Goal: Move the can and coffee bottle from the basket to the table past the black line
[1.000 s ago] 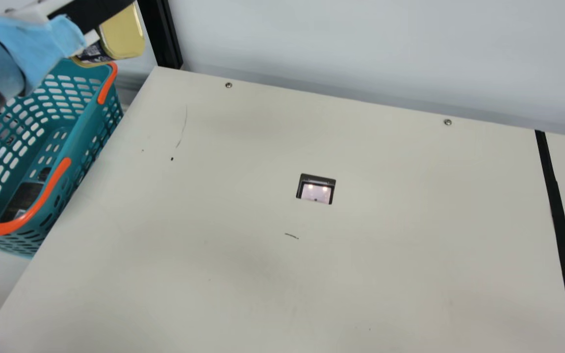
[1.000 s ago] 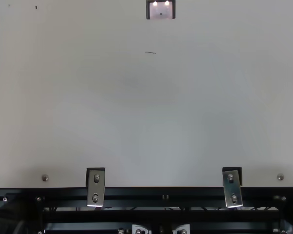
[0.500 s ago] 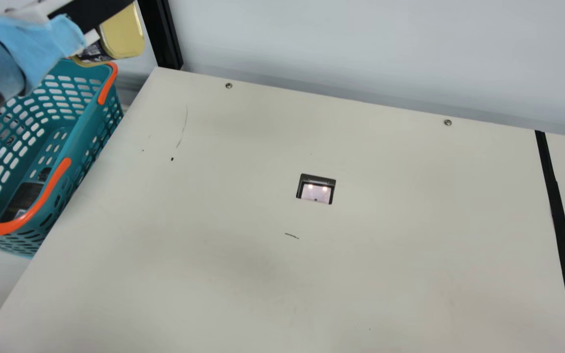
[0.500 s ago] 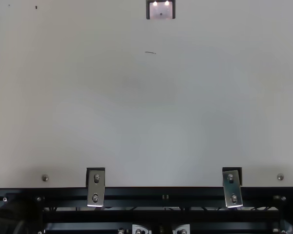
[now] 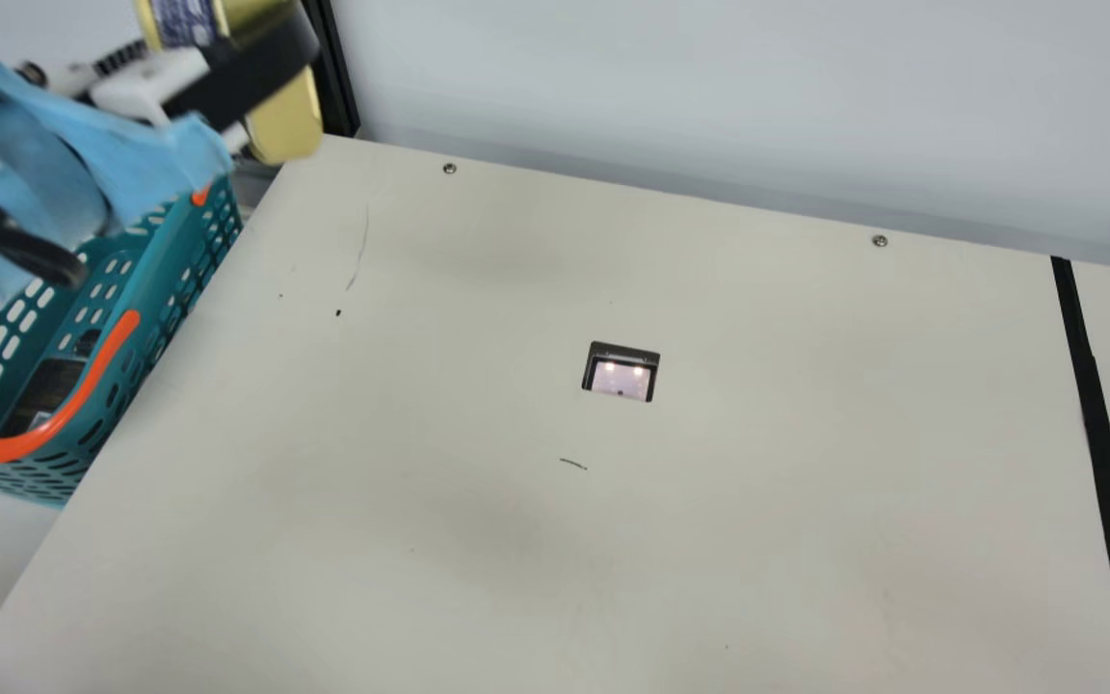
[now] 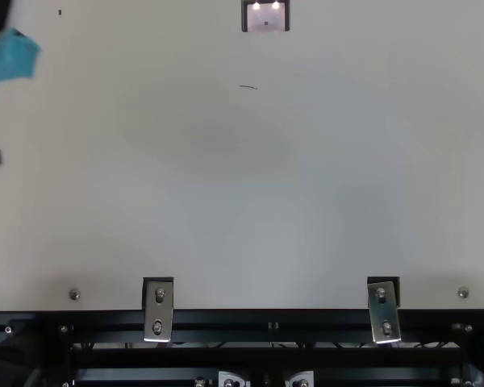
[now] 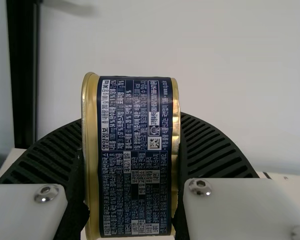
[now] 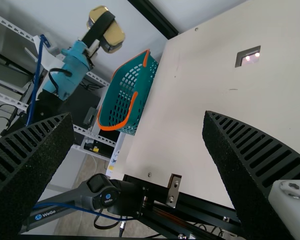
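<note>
In the main view my left gripper (image 5: pixel 251 72) is shut on the gold-and-navy can (image 5: pixel 285 120), high at the upper left above the basket's far end. The left wrist view shows the can (image 7: pixel 135 155) on edge between the ribbed fingers of my left gripper (image 7: pixel 132 170). Inside the teal basket (image 5: pixel 155 275) lies a dark brown item (image 5: pixel 46 393); I cannot tell whether it is the coffee bottle. My right gripper (image 8: pixel 139 145) stands open, its fingers wide apart with nothing between them. The black line (image 5: pixel 1102 453) crosses the table at the right.
The basket, with orange handles (image 5: pixel 97 386), stands beside the left edge of the cream table (image 5: pixel 478 540). A dark frame post (image 5: pixel 331 77) rises at the table's far left corner. A small rectangular opening (image 5: pixel 621 373) is mid-table; metal brackets (image 6: pixel 159 310) sit at the near edge.
My left arm has moved to the right in the main view with the can in its gripper, and its blue-covered part has come further into the top view. The basket has stayed put.
</note>
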Available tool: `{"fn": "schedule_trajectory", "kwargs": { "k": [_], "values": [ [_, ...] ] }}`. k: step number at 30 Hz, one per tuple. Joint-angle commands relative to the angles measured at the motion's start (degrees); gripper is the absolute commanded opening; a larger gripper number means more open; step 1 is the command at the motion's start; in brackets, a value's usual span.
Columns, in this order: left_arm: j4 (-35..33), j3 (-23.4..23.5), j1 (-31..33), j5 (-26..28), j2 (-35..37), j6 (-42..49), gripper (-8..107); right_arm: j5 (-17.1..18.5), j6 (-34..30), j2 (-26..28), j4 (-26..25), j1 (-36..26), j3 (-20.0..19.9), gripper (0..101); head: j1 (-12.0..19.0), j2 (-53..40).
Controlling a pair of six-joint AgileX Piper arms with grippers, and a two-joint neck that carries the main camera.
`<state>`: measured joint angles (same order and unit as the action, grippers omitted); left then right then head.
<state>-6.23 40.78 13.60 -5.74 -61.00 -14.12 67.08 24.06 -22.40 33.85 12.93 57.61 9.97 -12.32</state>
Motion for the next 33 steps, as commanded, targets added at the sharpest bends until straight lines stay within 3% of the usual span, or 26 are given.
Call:
{"fn": "schedule_trajectory", "kwargs": {
  "k": [1, 8, 15, 23, 33],
  "values": [
    [0.3, -2.1, 1.4, -2.8, -0.6, 0.3, 10, 0.0, 0.0, 0.0, 0.0, 0.0, 0.0, 101, 0.7, 0.6],
    [3.6, -6.6, 5.4, -10.8, -4.9, -1.0, 10, 0.0, 0.0, 0.0, 0.0, 0.0, 0.0, 101, 0.7, 0.6],
    [8.6, -7.9, 7.3, -19.2, -13.2, -4.2, 10, 0.0, 0.0, 0.0, 0.0, 0.0, 0.0, 101, 0.7, 0.6],
    [12.0, -5.4, 8.3, -27.0, -24.4, -6.0, 10, 0.0, 0.0, 0.0, 0.0, 0.0, 0.0, 101, 0.7, 0.6],
    [11.1, 0.1, 12.2, -31.6, -35.8, -5.1, 10, 0.0, 0.0, 0.0, 0.0, 0.0, 0.0, 101, 0.7, 0.6]
  ]
}}
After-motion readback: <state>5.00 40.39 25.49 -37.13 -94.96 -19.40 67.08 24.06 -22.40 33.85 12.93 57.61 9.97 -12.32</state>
